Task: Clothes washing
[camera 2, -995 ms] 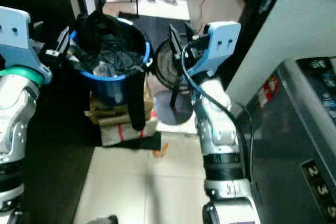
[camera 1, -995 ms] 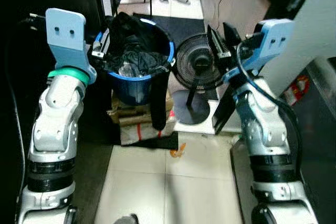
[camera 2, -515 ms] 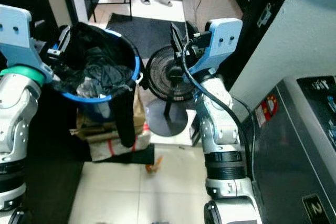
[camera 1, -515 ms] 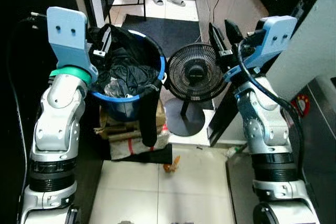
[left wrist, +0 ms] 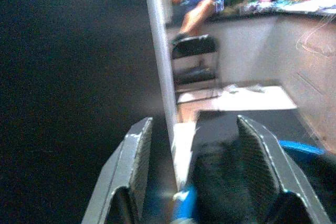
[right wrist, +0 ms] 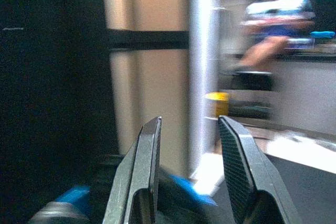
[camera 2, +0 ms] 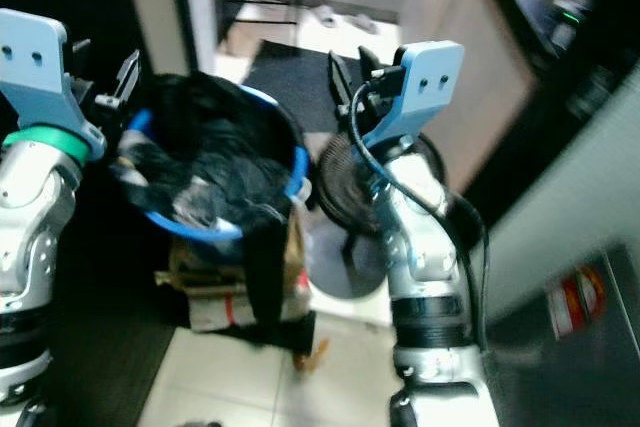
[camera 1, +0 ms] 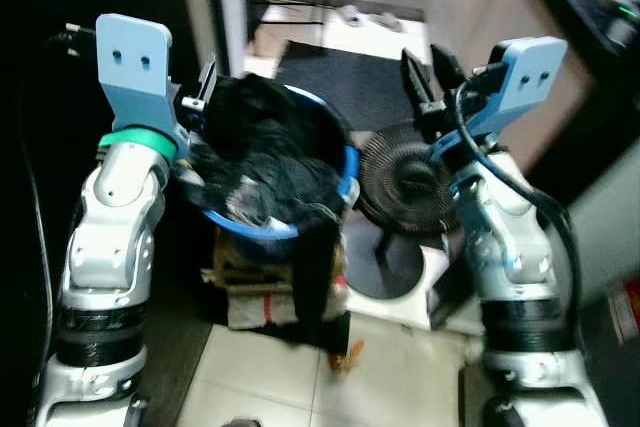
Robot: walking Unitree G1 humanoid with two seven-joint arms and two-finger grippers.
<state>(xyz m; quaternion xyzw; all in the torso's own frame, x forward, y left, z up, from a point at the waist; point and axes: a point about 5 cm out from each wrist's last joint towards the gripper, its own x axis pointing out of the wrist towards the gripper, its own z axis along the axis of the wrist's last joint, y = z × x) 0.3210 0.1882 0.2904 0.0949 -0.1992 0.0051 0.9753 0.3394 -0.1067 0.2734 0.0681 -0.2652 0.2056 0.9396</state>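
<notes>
Left eye view: bucket [camera 1: 340,179] of dark clothes [camera 1: 262,152] is sitting on boxes [camera 1: 262,282], one garment trailing over its rim.
Left gripper [camera 1: 197,97]: hovering at the rim, fingers spread, empty, likely positioning to grab.
Right gripper [camera 1: 428,87]: waiting above fan [camera 1: 408,180], fingers parted, empty.

A blue basket [camera 1: 345,169] heaped with dark clothes [camera 1: 262,152] sits on a stack of cardboard boxes [camera 1: 262,282], one dark garment hanging over its near rim toward the tiled floor [camera 1: 390,377]. Just right of it stands a black floor fan [camera 1: 408,182]. The left pincer [camera 1: 200,97] is raised at the basket's far left edge; the right pincer [camera 1: 428,69], fingers parted, is held above the fan. A dark mat [camera 1: 335,67] lies farther off.
</notes>
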